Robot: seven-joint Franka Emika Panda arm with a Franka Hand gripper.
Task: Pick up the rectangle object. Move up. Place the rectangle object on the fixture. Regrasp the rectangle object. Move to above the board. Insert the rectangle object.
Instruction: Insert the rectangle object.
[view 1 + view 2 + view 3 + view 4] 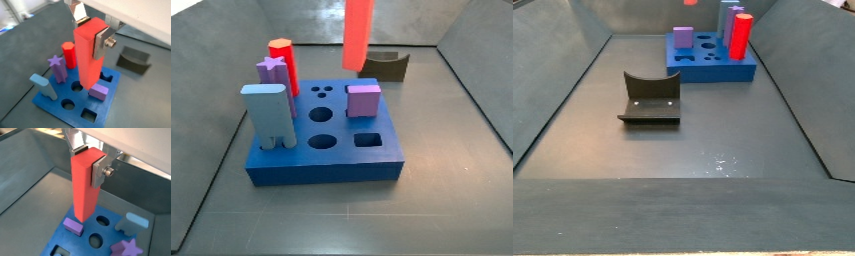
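Held the rectangle object (89, 55) tight in the gripper (92, 34), long way straight up and down, hanging just above the board (63, 114).

Dark grey matte floor (687, 150) between sloping grey walls (553, 90), evenly lit.

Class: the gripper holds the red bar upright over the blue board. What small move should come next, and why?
Probably a small sideways correction, then lowering. The gripper grips the rectangle object near its top, upright, its lower end hanging above the board near the purple block, not yet in any hole. Which hole fits is unclear.
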